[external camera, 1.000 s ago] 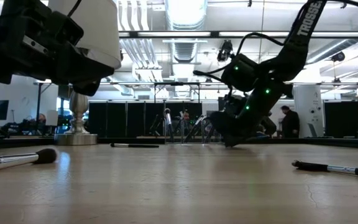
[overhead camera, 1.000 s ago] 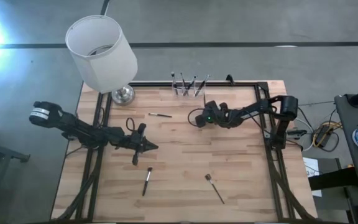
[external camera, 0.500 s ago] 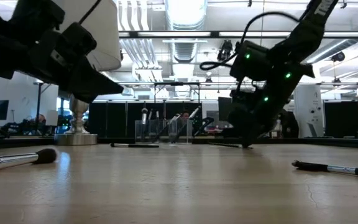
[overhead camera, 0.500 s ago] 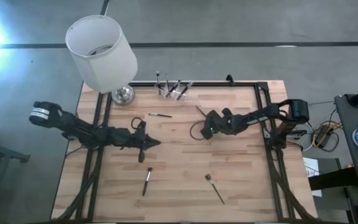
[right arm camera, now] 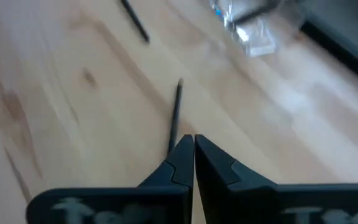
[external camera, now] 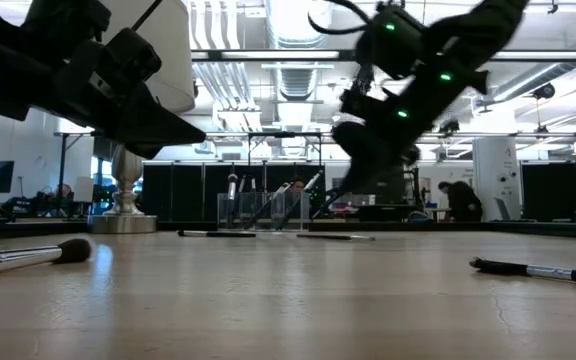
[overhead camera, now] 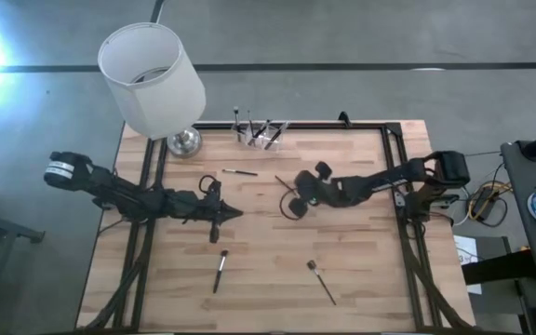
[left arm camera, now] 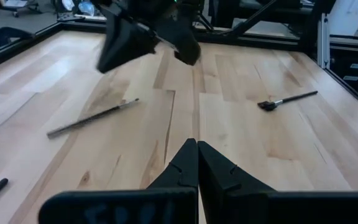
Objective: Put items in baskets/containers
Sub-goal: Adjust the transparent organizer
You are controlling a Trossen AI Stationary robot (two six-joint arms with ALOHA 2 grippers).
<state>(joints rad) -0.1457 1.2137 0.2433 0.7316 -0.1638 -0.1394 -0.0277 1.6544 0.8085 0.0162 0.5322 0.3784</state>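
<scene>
Clear holder (overhead camera: pixel 257 136) shoved left since a second ago | right claw (overhead camera: pixel 293 198) closed, empty, thin brush (right arm camera: pixel 174 117) on bench (overhead camera: pixel 361 279) | left claw (overhead camera: pixel 237 213) closed, idle | regrasp needed

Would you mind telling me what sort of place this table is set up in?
Probably a robotics lab or workshop: ceiling ducts overhead, dark partition panels behind the wooden table, and a person standing there.

holder (overhead camera: pixel 260 137) beside lamp (overhead camera: pixel 154 79) at table's (overhead camera: pixel 361 251) back edge, brushes (overhead camera: pixel 220 271) scattered in front
</scene>
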